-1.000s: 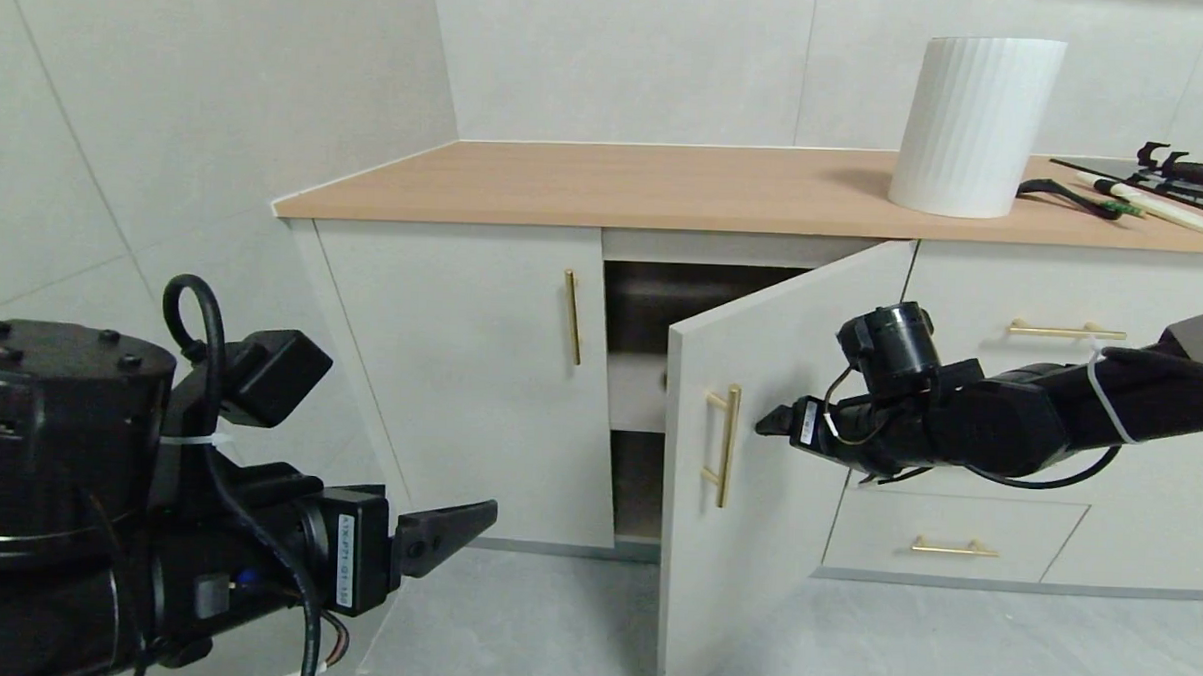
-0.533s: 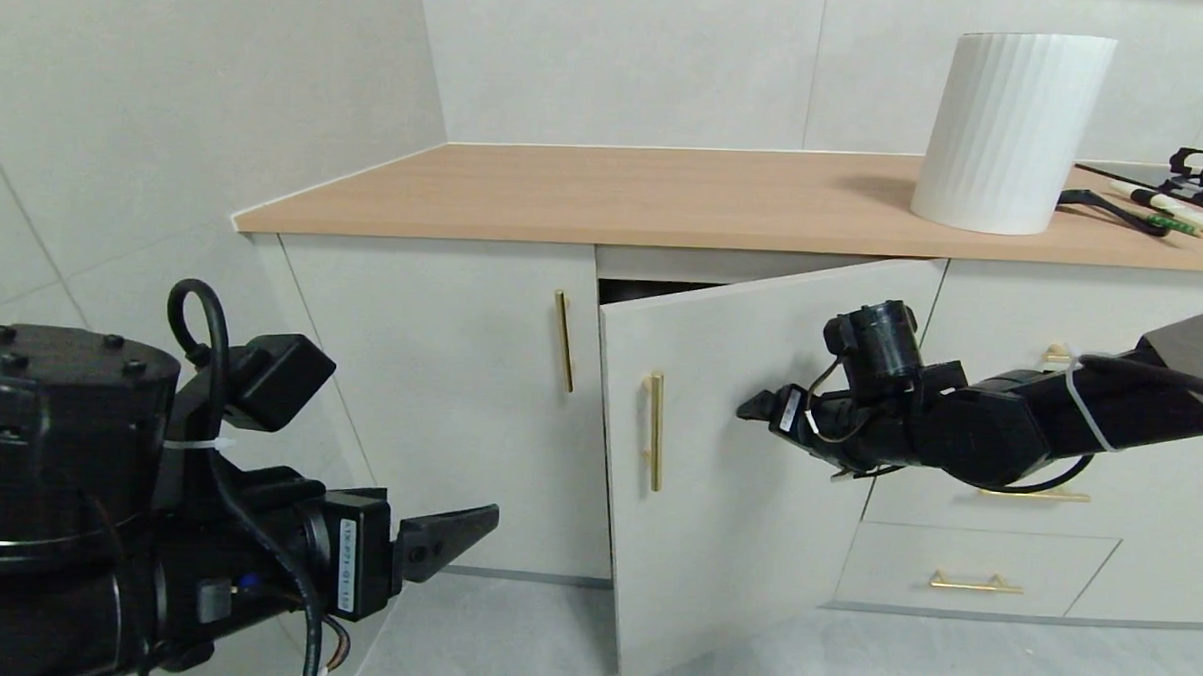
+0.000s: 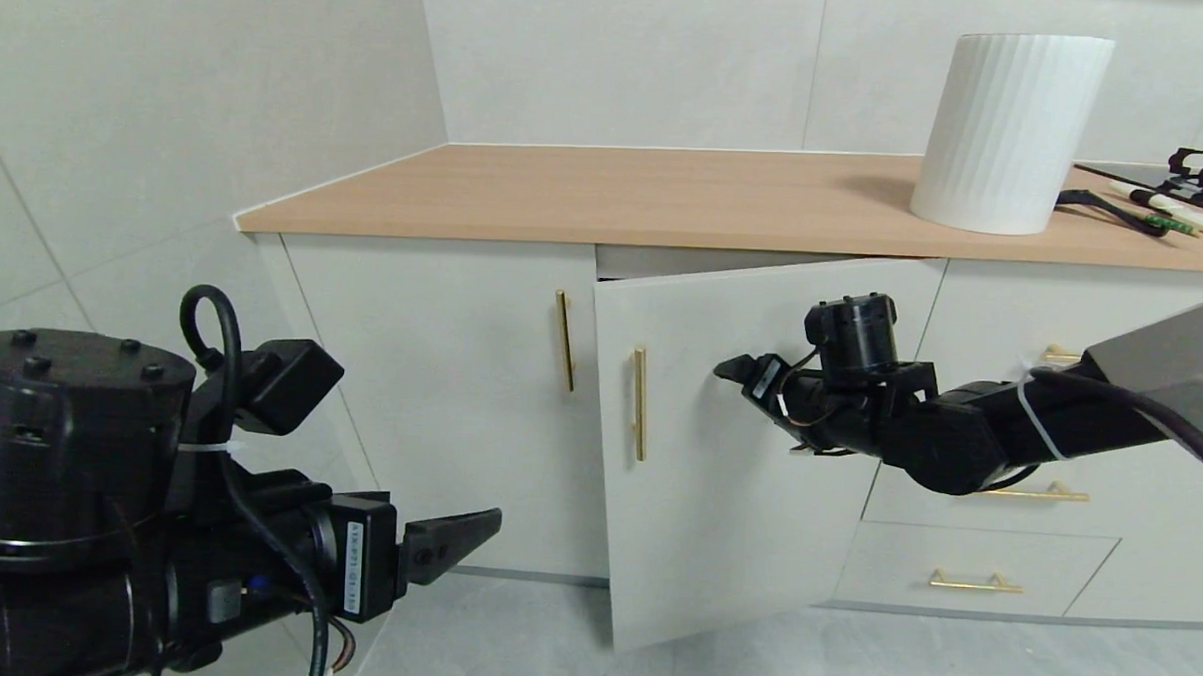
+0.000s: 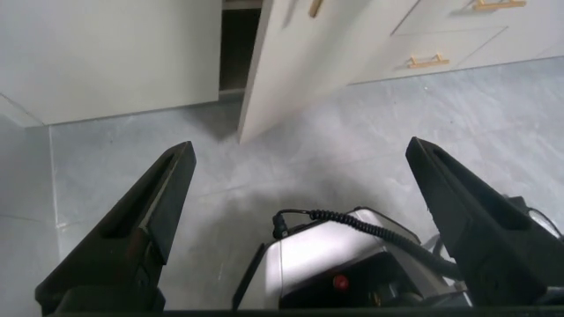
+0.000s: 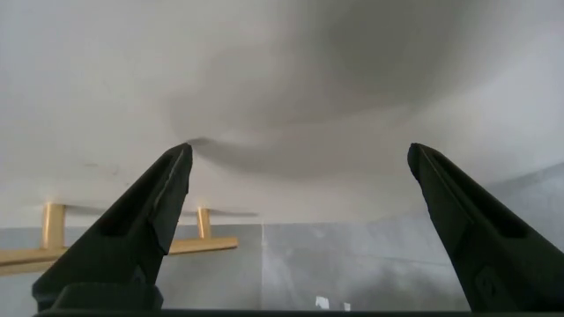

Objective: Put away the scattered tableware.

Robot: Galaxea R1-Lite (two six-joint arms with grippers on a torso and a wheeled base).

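Tableware, a few long utensils too small to ID, is lying on the countertop at far right, just past the white ribbed container. Below, the cabinet door is hanging slightly ajar, w/ a thin dark gap showing at its top. R gripper is sitting at the door face, btwn the handle and the hinge side, fingers apart & empty; can't tell if it's touching. I'm judging the step as shutting this door. I'm aiming to push flat & slow, nearer the handle edge for leverage, w/o snagging the handle, stopping once flush. L gripper is hanging low, well apart from the cabinet, fingers spread, empty.
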